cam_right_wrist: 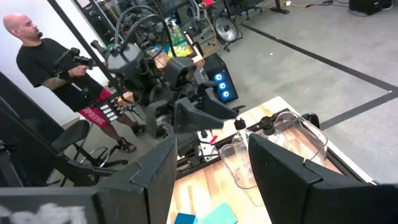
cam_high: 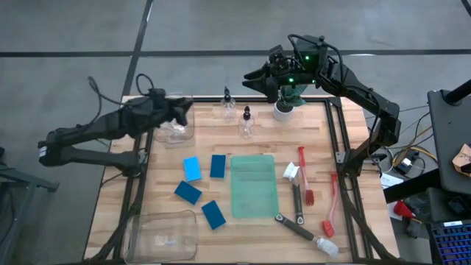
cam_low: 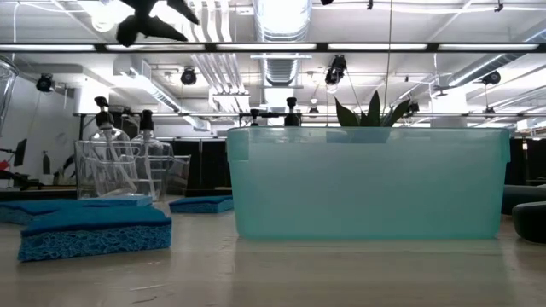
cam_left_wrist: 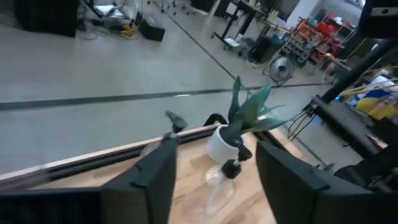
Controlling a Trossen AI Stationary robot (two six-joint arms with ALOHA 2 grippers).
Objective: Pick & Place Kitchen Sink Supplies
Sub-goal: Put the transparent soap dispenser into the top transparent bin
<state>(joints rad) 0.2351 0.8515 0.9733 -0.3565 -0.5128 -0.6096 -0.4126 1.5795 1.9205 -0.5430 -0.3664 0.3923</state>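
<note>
Left gripper (cam_high: 184, 109) hangs over the far-left part of the table (cam_high: 169, 158), above a clear bin (cam_high: 175, 131). Its fingers (cam_left_wrist: 158, 171) stand apart with nothing between them.

Near-left corner: a second clear bin (cam_high: 163, 234).

Four blue sponges (cam_high: 200, 189) lie flat at centre-left, each apart from the others, left of the green bin (cam_high: 254, 185). In the low view one sponge (cam_low: 92, 228) lies nearest the camera, left of the green bin's wall (cam_low: 367, 183).

Two clear bottles with black tops (cam_high: 237, 112) stand upright on the far edge, at centre. Two more bottles (cam_low: 124, 158) show in the low view inside a clear bin at far left.

Right of the green bin lie the brushes (cam_high: 309, 195): a red-handled one, a black-handled one with a white part, a second red one farther right, and a black-handled one angled along the near edge.

A potted plant (cam_high: 285, 103) in a white pot stands at the far edge, right of the bottles.

Right gripper (cam_high: 254, 76) hangs beyond the far edge of the table, above and just left of the plant. Its fingers (cam_right_wrist: 155, 171) are apart, gripping nothing.

A person (cam_right_wrist: 50, 59) stands in the room beyond the table, in the right wrist view.
</note>
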